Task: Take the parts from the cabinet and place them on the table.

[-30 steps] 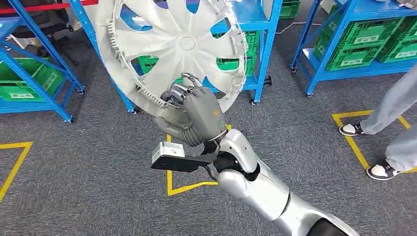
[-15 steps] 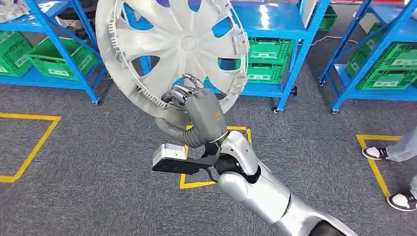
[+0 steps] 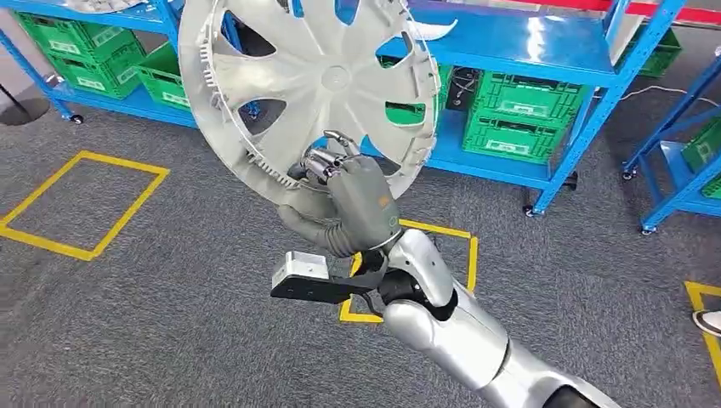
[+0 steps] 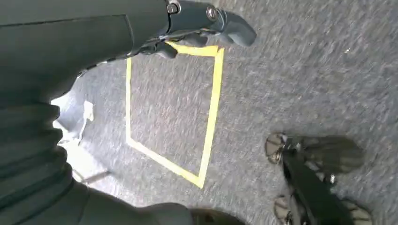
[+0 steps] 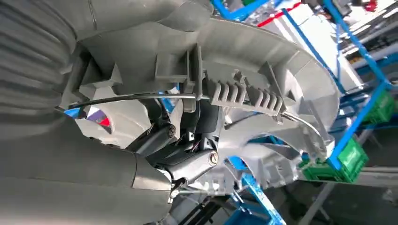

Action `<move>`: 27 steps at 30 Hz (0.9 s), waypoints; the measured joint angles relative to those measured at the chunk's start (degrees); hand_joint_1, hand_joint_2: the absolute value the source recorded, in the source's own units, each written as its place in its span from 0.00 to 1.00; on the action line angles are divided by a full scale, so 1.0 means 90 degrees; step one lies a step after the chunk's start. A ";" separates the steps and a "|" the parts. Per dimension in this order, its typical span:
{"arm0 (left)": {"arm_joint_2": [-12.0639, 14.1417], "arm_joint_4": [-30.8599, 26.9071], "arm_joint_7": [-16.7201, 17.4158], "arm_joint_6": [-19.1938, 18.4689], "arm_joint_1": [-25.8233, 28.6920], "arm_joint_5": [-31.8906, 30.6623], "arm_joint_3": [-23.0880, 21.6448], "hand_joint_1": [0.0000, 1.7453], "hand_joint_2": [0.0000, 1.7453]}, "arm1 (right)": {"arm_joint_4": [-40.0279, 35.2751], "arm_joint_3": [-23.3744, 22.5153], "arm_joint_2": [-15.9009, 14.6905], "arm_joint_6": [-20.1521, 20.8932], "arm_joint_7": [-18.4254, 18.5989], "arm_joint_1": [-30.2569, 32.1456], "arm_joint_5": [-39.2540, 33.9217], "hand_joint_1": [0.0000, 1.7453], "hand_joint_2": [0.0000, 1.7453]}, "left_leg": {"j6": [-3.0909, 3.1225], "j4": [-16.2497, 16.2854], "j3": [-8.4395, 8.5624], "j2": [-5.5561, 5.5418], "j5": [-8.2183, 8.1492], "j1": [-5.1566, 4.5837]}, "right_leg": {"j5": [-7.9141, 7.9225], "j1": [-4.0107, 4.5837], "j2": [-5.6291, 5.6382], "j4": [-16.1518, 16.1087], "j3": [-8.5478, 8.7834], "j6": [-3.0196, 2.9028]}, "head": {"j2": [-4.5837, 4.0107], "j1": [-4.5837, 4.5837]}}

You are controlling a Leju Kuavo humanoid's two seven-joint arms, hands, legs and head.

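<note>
Part: large round silver-grey plastic wheel cover [image 3: 310,89] with spoke-shaped cut-outs, held up in the air in front of the robot, tilted, its ribbed inner rim turned toward the head camera.
Right hand: grey many-fingered right hand [image 3: 353,204] at the end of the silver arm, gripping the wheel cover at its lower rim; dark fingers [image 3: 327,161] hook through a cut-out while the thumb lies below the rim. The right wrist view shows the rim's ribs and a thin wire ring close against the hand [image 5: 178,154].
Left hand: left hand [image 4: 197,21] hangs over the floor, fingers loosely curled, nothing seen in it; how far they are closed cannot be told.
Shelving: blue metal racks [image 3: 544,93] carrying green plastic crates [image 3: 510,115] stand behind the wheel cover, well apart from it; whether one of these is the cabinet named in the task cannot be told.
Floor: grey carpet with yellow taped squares [image 3: 81,204]; a person's shoe [image 3: 707,321] at the edge of the head view.
Progress: the part is judged already taken out and in hand, clear of any shelf. Left to do: carry it to the tabletop, not seen here, set it down, release, then fetch any further parts.
</note>
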 joint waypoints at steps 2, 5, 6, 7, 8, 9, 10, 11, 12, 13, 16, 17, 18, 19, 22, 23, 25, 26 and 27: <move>-0.0002 0.0000 0.0034 0.0000 -0.0057 -0.0024 0.0000 0.00 1.00 | -0.0048 -0.0063 -0.0019 0.0024 0.0032 0.0090 0.0073 1.00 1.00 | -0.0069 0.0871 -0.0449 0.0347 -0.0437 0.0030 | -0.0017 0.0004 -0.0197 0.0001 0.0012 -0.0023 | 0.0000 -0.0026; -0.0002 0.0000 0.0039 0.0000 -0.0053 -0.0024 0.0000 0.00 1.00 | -0.0095 -0.0078 -0.0034 0.0053 0.0044 0.0184 0.0146 1.00 1.00 | -0.0148 0.1538 -0.0767 0.0422 -0.0559 0.0055 | -0.0040 0.0004 -0.0485 0.0007 0.0014 -0.0024 | 0.0000 -0.0031; 0.0000 0.0000 0.0039 0.0000 -0.0040 -0.0027 0.0000 0.00 1.00 | -0.0109 -0.0083 -0.0044 0.0056 0.0053 0.0205 0.0150 1.00 1.00 | -0.0149 0.1212 -0.0590 0.0442 -0.0345 0.0065 | -0.0049 0.0003 -0.0561 0.0010 0.0020 -0.0010 | 0.0000 -0.0031; 0.0000 -0.0002 0.0039 0.0000 -0.0037 -0.0027 0.0000 0.00 1.00 | -0.0124 -0.0095 -0.0046 0.0056 0.0068 0.0228 0.0153 1.00 1.00 | -0.0147 0.0664 -0.0285 0.0506 -0.0081 0.0067 | -0.0064 -0.0001 -0.0647 0.0019 0.0032 0.0013 | 0.0000 -0.0029; 0.0000 -0.0002 0.0036 0.0000 -0.0039 -0.0027 0.0000 0.00 1.00 | -0.0138 -0.0117 -0.0051 0.0053 0.0068 0.0247 0.0163 1.00 1.00 | -0.0139 0.0087 0.0047 0.0695 0.0139 0.0061 | -0.0084 -0.0002 -0.0719 0.0037 0.0048 0.0043 | 0.0000 -0.0031; -0.0010 -0.0005 0.0034 0.0000 -0.0056 -0.0029 0.0000 0.00 1.00 | -0.0165 -0.0141 -0.0056 0.0053 0.0065 0.0268 0.0184 1.00 1.00 | -0.0084 -0.0243 0.0189 0.0979 0.0066 0.0006 | -0.0107 0.0029 -0.0777 0.0044 0.0055 0.0082 | 0.0000 -0.0036; -0.0012 -0.0010 0.0029 0.0000 -0.0064 -0.0032 0.0000 0.00 1.00 | -0.0187 -0.0165 -0.0068 0.0051 0.0061 0.0280 0.0206 1.00 1.00 | 0.0003 -0.0270 0.0215 0.0909 0.0128 -0.0005 | -0.0132 0.0061 -0.0847 0.0067 0.0052 0.0129 | 0.0000 -0.0010; -0.0017 -0.0010 0.0027 0.0000 -0.0062 -0.0036 0.0000 0.00 1.00 | -0.0206 -0.0180 -0.0075 0.0046 0.0051 0.0297 0.0223 1.00 1.00 | 0.0040 -0.0242 0.0184 0.0822 0.0132 -0.0017 | -0.0125 0.0066 -0.0880 0.0055 0.0065 0.0165 | 0.0000 -0.0002; -0.0017 -0.0010 0.0027 0.0000 -0.0047 -0.0041 0.0000 0.00 1.00 | -0.0221 -0.0182 -0.0078 0.0044 0.0046 0.0316 0.0255 1.00 1.00 | 0.0072 -0.0224 0.0159 0.0752 0.0127 -0.0036 | -0.0119 0.0062 -0.0950 0.0033 0.0090 0.0205 | 0.0000 -0.0007; -0.0017 -0.0010 0.0029 0.0000 -0.0031 -0.0048 0.0000 0.00 1.00 | -0.0238 -0.0189 -0.0078 0.0039 0.0046 0.0328 0.0284 1.00 1.00 | 0.0112 -0.0231 0.0148 0.0680 0.0135 -0.0044 | -0.0125 0.0054 -0.1019 0.0022 0.0113 0.0238 | 0.0000 -0.0002; -0.0034 -0.0012 0.0041 0.0002 -0.0041 -0.0085 0.0000 0.00 1.00 | -0.0289 -0.0236 -0.0085 0.0034 0.0034 0.0360 0.0320 1.00 1.00 | 0.0258 -0.0299 0.0185 0.0486 0.0205 0.0008 | -0.0512 -0.0009 -0.0403 0.0538 -0.0078 0.0322 | 0.0000 0.0015; -0.0027 -0.0012 0.0044 0.0002 -0.0065 -0.0095 0.0000 0.00 1.00 | -0.0289 -0.0255 -0.0109 0.0029 0.0032 0.0394 0.0330 1.00 1.00 | 0.0282 -0.0298 0.0170 0.0405 0.0207 0.0007 | -0.0785 -0.0001 -0.0275 0.1069 -0.0333 0.0323 | 0.0000 0.0032; -0.0027 -0.0012 0.0053 0.0002 -0.0081 -0.0129 0.0000 0.00 1.00 | -0.0291 -0.0272 -0.0143 0.0010 0.0041 0.0453 0.0359 1.00 1.00 | 0.0295 -0.0297 0.0162 0.0312 0.0213 -0.0008 | -0.0987 0.0006 -0.0222 0.1591 -0.0593 0.0321 | 0.0000 0.0032; -0.0032 -0.0012 0.0087 0.0000 -0.0088 -0.0170 0.0000 0.00 1.00 | -0.0316 -0.0287 -0.0177 -0.0015 0.0058 0.0522 0.0386 1.00 1.00 | 0.0303 -0.0291 0.0155 0.0222 0.0211 -0.0015 | -0.1079 0.0011 -0.0206 0.1936 -0.0772 0.0316 | 0.0000 0.0032; -0.0053 -0.0010 0.0153 0.0000 -0.0079 -0.0218 -0.0002 0.00 1.00 | -0.0412 -0.0393 -0.0274 -0.0051 0.0095 0.0666 0.0396 1.00 1.00 | 0.0297 -0.0239 0.0149 -0.0088 0.0210 -0.0017 | -0.0512 0.0010 -0.0164 0.1259 -0.0479 0.0266 | 0.0000 0.0037; -0.0063 -0.0010 0.0153 0.0000 -0.0082 -0.0230 -0.0002 0.00 1.00 | -0.0442 -0.0410 -0.0294 -0.0056 0.0095 0.0676 0.0396 1.00 1.00 | 0.0282 -0.0217 0.0145 -0.0171 0.0208 -0.0016 | -0.0238 0.0003 -0.0071 0.0696 -0.0202 0.0243 | 0.0000 0.0042; -0.0087 -0.0012 0.0128 -0.0017 -0.0121 -0.0299 -0.0012 0.00 1.00 | -0.0508 -0.0452 -0.0389 -0.0061 0.0090 0.0700 0.0381 1.00 1.00 | 0.0201 -0.0164 0.0086 -0.0328 0.0204 -0.0047 | -0.0185 -0.0004 0.0288 0.0143 0.0040 0.0229 | 0.0000 0.0029; -0.0087 -0.0015 0.0111 -0.0032 -0.0132 -0.0318 -0.0012 0.00 1.00 | -0.0556 -0.0476 -0.0430 -0.0061 0.0082 0.0702 0.0357 1.00 1.00 | 0.0157 -0.0176 0.0056 -0.0390 0.0229 -0.0028 | -0.0174 0.0001 0.0193 0.0146 0.0022 0.0220 | 0.0000 0.0042; -0.0085 -0.0015 0.0107 -0.0063 -0.0131 -0.0340 -0.0015 0.00 1.00 | -0.0590 -0.0527 -0.0498 -0.0063 0.0065 0.0693 0.0289 1.00 1.00 | 0.0115 -0.0201 0.0042 -0.0441 0.0246 -0.0005 | -0.0172 0.0028 0.0147 0.0153 0.0019 0.0193 | 0.0000 0.0034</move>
